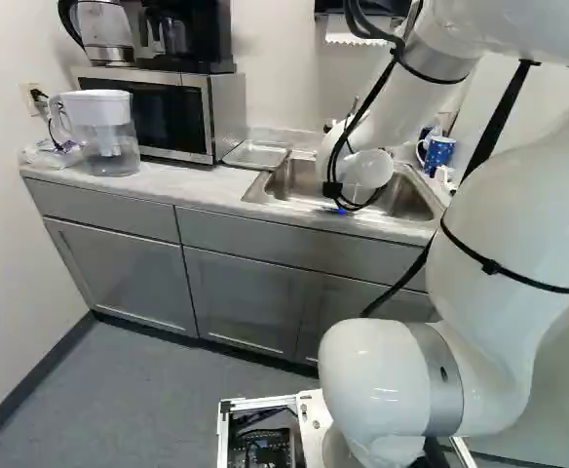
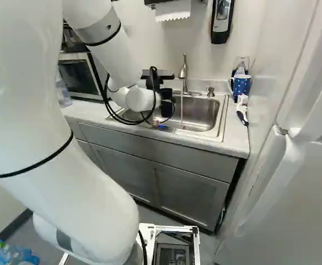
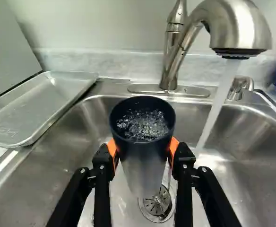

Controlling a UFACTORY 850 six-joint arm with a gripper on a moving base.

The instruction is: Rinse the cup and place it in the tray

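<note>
A pale countertop [image 1: 192,188] carries an inset stainless-steel sink [image 3: 254,137] and, beside it, a shallow rectangular silver metal tray [image 3: 31,109] with faint stamped print. A curved brushed-metal faucet [image 3: 242,26] runs water into the sink. Over the sink, beside the stream, a dark tapered cup [image 3: 144,158] holds clear, bubbly water, its mouth up. The end effector's [image 2: 166,105] fingers stand partly apart, orange pads gripping the cup's opposite sides.

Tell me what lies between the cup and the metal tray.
Between the cup and the tray, the wrist view shows only a bare stretch of sink basin, then the sink's rim.
</note>
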